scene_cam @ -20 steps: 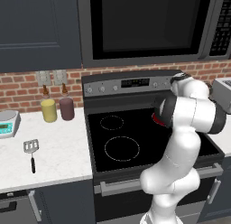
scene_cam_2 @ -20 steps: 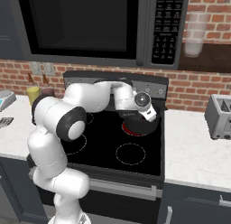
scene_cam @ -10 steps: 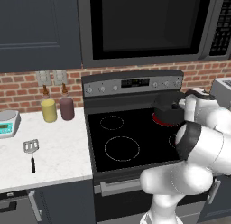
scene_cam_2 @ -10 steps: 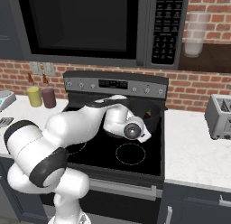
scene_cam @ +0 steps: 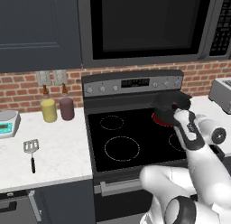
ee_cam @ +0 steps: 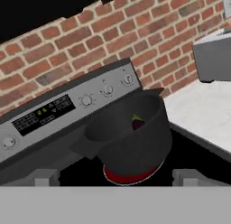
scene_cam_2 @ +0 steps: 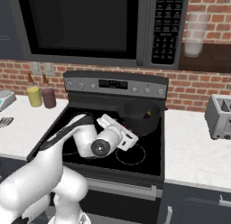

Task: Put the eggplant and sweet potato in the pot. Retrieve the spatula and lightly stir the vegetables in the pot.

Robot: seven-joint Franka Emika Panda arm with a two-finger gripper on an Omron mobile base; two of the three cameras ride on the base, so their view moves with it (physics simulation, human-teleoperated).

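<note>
Left base view: stove and surface, with the arm low at right.
From left, the spatula point(scene_cam: 31, 149) lies flat on the white surface point(scene_cam: 58, 151), well apart from the pot point(scene_cam: 170, 106), which sits on a glowing rear burner; the eggplant point(ee_cam: 137, 123) rests inside the pot. The pincer point(ee_cam: 115, 177), just short of the pot, stands wide open, holding nothing.

The pot point(ee_cam: 135, 137) stands close before the stove's raised control panel point(ee_cam: 63, 105); its open top is unobstructed.
</note>
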